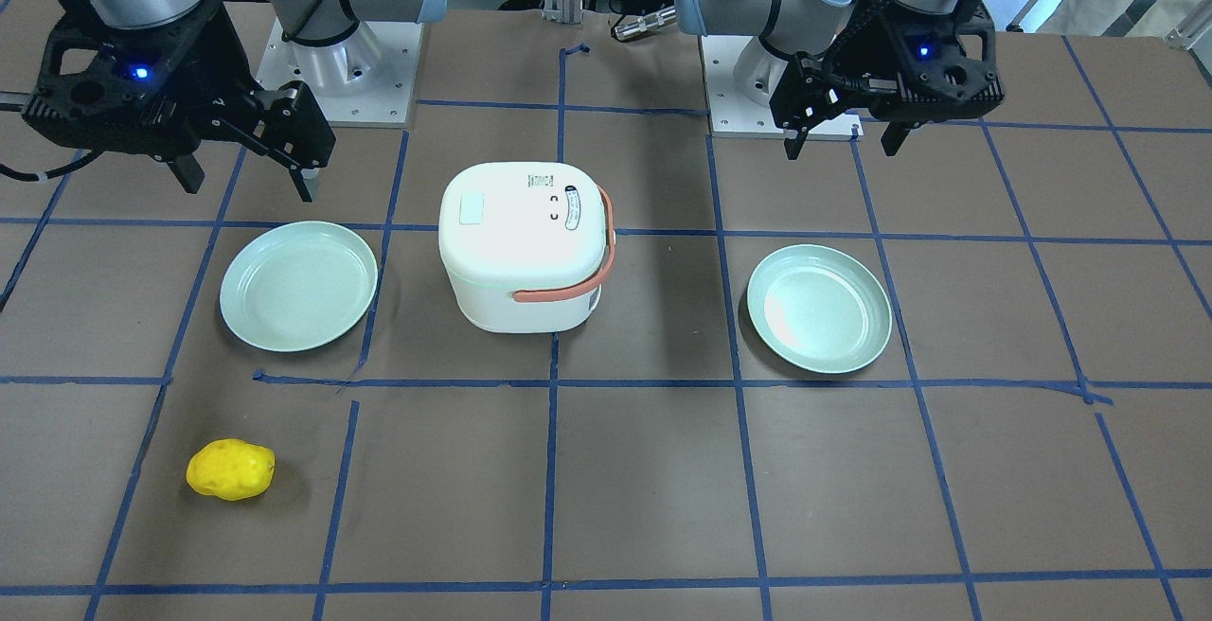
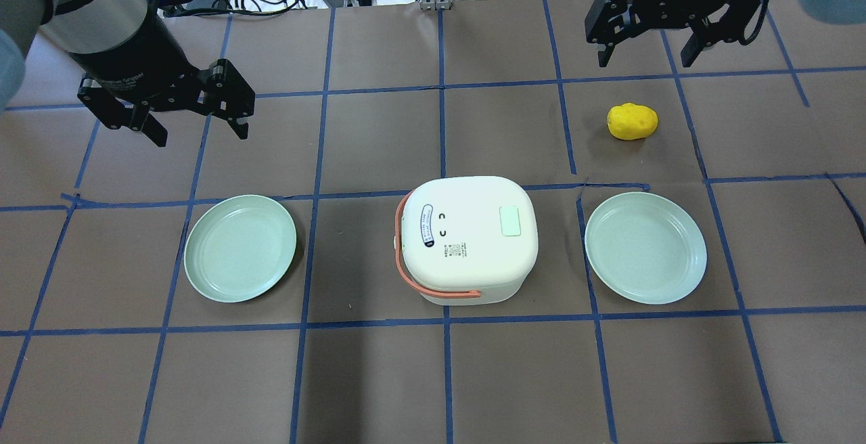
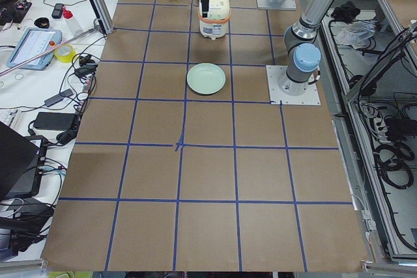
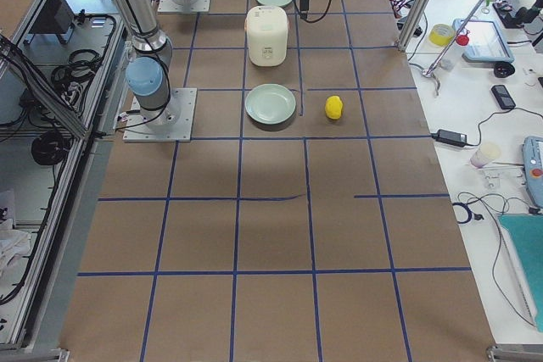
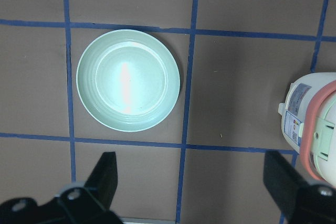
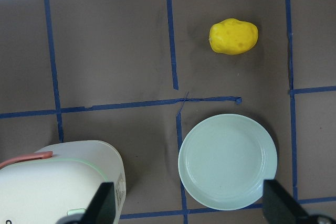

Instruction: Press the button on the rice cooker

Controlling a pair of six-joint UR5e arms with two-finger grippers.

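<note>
Sitting mid-table btwn left plate [image 2: 240, 249] & right plate [image 2: 645, 249], both bare: rice cooker [image 2: 467, 254], lid shut, contents hidden, its green button [image 2: 509, 220] on the lid toward right plate. Farther out, yellow toy potato [image 2: 632, 121]. Beyond, left gripper [image 2: 201, 134] & right gripper [image 2: 645, 61] hover w/ jaws spread wide.

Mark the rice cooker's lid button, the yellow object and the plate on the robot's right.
lid button [image 2: 509, 220], overhead view, centre of the pale green pad.
yellow object [image 2: 632, 121], overhead view, its middle.
right plate [image 2: 645, 248], overhead view, bare centre.
</note>
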